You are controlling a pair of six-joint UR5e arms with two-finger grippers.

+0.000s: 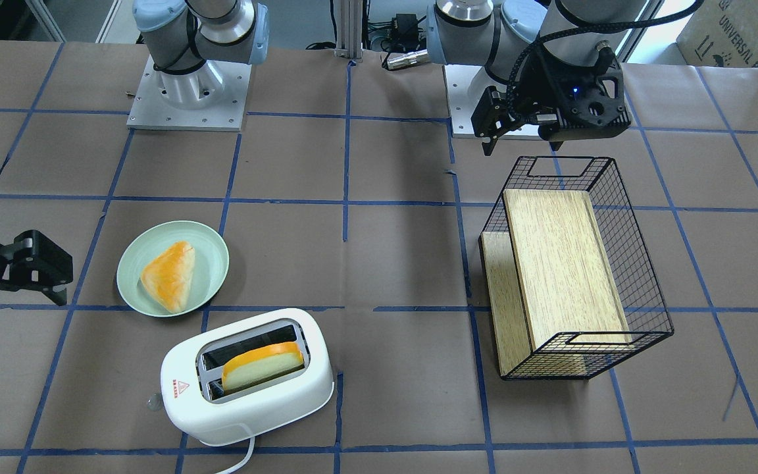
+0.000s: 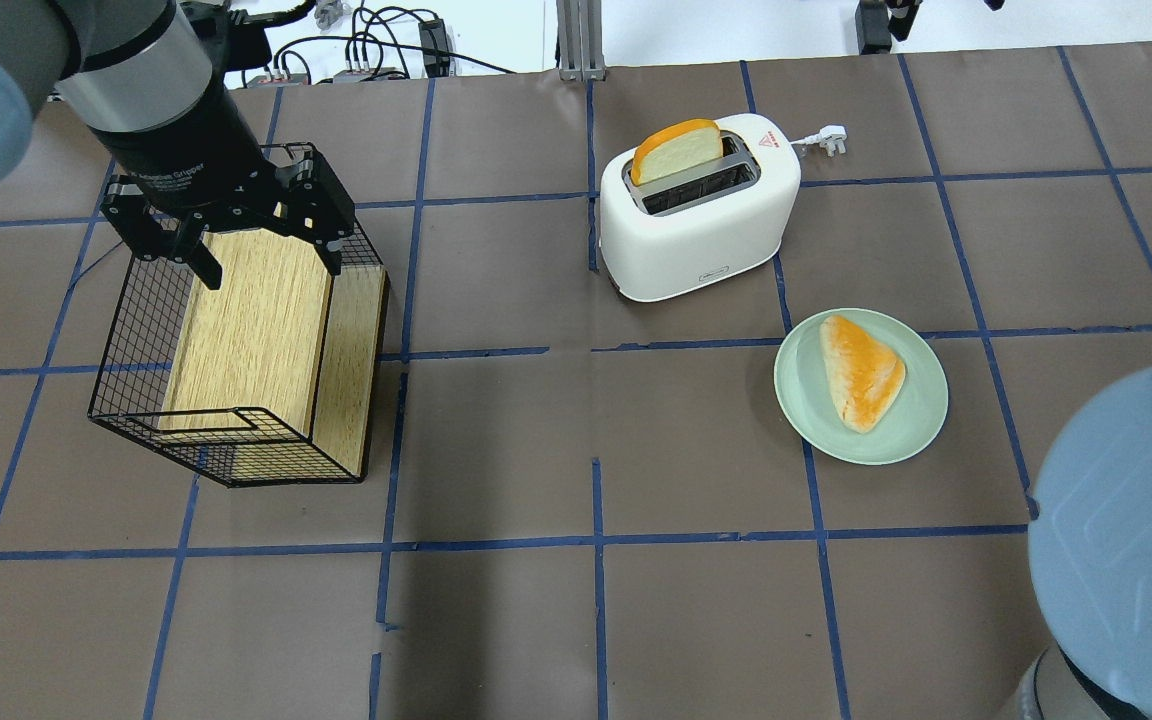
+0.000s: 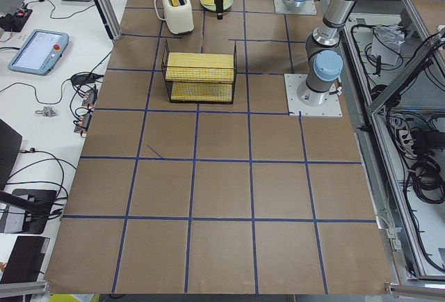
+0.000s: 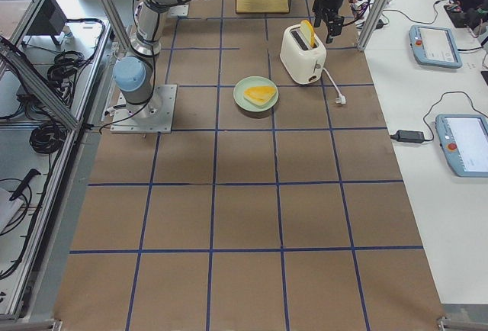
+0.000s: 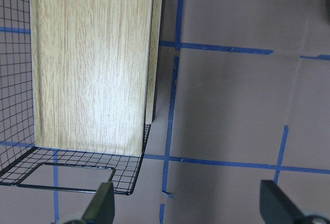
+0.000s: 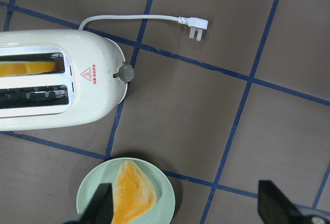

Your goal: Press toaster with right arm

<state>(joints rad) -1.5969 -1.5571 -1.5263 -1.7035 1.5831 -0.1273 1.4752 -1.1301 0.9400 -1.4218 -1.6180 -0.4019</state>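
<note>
The white toaster stands on the table with an orange-crusted bread slice upright in one slot. In the right wrist view the toaster is at the upper left, with its red triangle sticker and small lever knob on the end. My right gripper is open and empty. It hovers above the table off the toaster's knob end, close to the plate. In the front view the right gripper is at the left edge. My left gripper is open and empty above the wire basket.
A pale green plate with a triangular bread piece sits beside the toaster. A black wire basket holding wooden boards stands on my left side. The toaster's white cord and plug lie beyond its knob end.
</note>
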